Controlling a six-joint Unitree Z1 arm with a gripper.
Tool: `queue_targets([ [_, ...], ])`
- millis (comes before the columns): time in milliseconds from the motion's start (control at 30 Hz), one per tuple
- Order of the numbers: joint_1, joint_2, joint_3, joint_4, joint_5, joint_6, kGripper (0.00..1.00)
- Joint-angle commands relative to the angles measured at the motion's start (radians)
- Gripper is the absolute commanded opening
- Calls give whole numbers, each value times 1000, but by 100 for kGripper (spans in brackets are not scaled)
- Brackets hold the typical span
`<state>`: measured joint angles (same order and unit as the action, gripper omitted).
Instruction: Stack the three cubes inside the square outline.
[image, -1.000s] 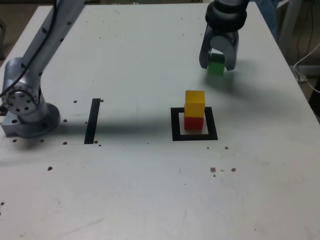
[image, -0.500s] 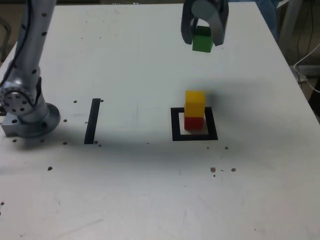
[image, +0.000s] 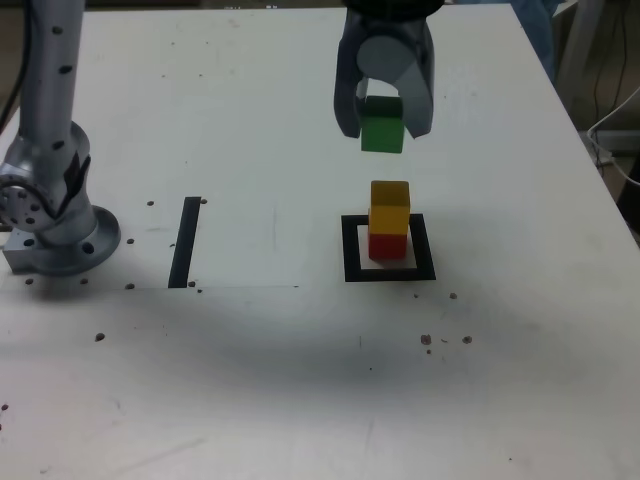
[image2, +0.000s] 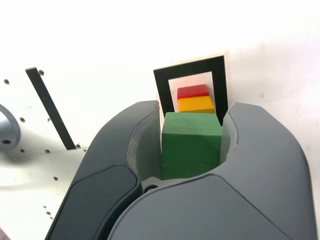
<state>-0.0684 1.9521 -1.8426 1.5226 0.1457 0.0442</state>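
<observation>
Green cube is up off the table, pinched btwn the two fingers of the gripper, one finger on each side; claw's closed on it, nothing else in the grip. In the ext. view it shows above the stack w/ a gap btwn, a bit toward the ext. view's left of it, and nearer the table's far edge in that picture. Yellow cube sits on top of the red cube, edges roughly in line. Red one's inside the square outline, on its white centre, w/ black border all round. Outline lies flat, well apart from the table's far edge, nearer the ext. view's right edge of the table than the arm base is. Black strip lies flat btwn base & outline, touching neither. Base stands toward the table's edge at the ext. view's left, w/ the arm rising from it. Small dark spots dot the tabletop, incl. a few nr the outline. Pale cable hangs past the table's edge at the ext. view's right.
</observation>
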Motion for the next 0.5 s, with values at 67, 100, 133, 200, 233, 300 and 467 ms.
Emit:
queue_targets([
  [67, -8, -1, 36, -43, -13, -48, 12],
  [100, -9, 1, 43, -54, -17, -60, 12],
  [133, -11, 2, 49, -63, -20, -71, 12],
  [200, -15, 5, 56, -76, -23, -87, 12],
  [233, -17, 6, 58, -80, -23, -92, 12],
  [300, -19, 9, 60, -81, -22, -99, 12],
  [467, -19, 19, 72, -89, -25, -102, 12],
])
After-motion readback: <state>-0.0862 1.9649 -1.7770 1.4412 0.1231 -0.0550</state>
